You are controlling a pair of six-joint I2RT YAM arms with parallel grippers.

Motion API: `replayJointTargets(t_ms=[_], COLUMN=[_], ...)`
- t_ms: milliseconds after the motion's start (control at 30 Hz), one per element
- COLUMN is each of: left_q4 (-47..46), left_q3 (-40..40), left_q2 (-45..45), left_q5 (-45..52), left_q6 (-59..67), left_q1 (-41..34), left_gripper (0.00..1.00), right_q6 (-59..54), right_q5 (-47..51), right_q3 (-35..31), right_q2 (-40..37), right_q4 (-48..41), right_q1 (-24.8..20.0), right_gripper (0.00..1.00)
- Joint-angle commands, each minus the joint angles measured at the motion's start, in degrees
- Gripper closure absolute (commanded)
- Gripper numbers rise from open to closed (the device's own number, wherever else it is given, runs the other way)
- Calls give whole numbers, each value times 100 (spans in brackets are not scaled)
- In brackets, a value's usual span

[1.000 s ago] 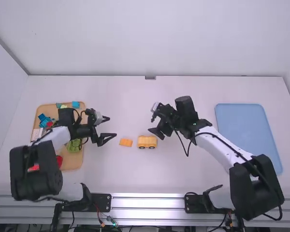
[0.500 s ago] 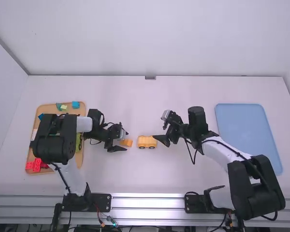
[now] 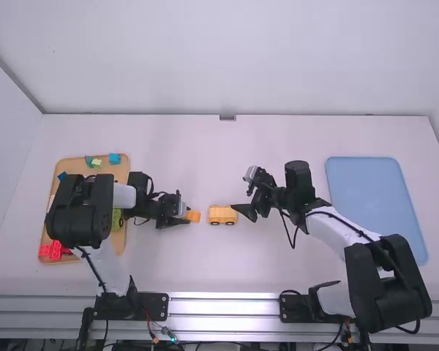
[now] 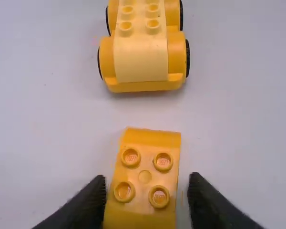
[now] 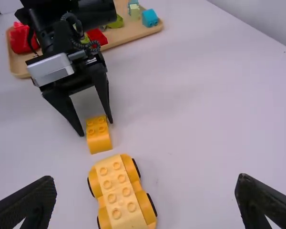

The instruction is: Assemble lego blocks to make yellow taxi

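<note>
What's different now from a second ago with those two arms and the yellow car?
The left claw has moved right, toward the car, and its fingers have drawn closer together; they now stand on either side of the small orange block, with slim gaps, so no grip yet. The right claw has pulled back slightly toward its base. The yellow car stayed where it was.

We log golden yellow on the wheeled car base [image 4: 176, 62], paler yellow along its studded centre strip [image 4: 140, 59], black tyres [image 4: 188, 58], orange-yellow four-stud brick [image 4: 150, 138], red bricks [image 3: 56, 250], bright blue brick [image 5: 150, 17], pale green brick [image 5: 134, 11], tan tray [image 5: 138, 33], uniform light blue rectangular tray [image 3: 373, 205]
</note>
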Motion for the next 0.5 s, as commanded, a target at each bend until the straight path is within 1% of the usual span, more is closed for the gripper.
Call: replayJointTargets(t_ms=[0, 167, 233, 300, 367, 400, 467], left_q4=[-35, 59, 181, 308, 551, 649, 837], left_q3=[-17, -83, -170, -260, -389, -415, -452], left_q2=[66, 66, 66, 66, 66, 66, 66], left_q5=[179, 177, 157, 184, 269, 304, 304], left_q6=[-181, -181, -184, -184, -258, -367, -636], left_q1=[-15, -26, -37, -35, -33, -33, -31], left_gripper=[61, 63, 59, 51, 52, 54, 62], right_q6=[33, 35, 33, 33, 31, 31, 33], right_q5=[-74, -74, -72, -68, -63, -48, -55], right_q3=[-48, -48, -48, -48, -48, -48, -48], right_q2=[-118, -118, -118, -118, -118, -118, -118], right_q4=[-13, -17, -20, -22, -15, -17, -20], right_q1=[-11, 4, 63, 103, 153, 144, 140], right_gripper=[1, 1, 1, 1, 1, 1, 1])
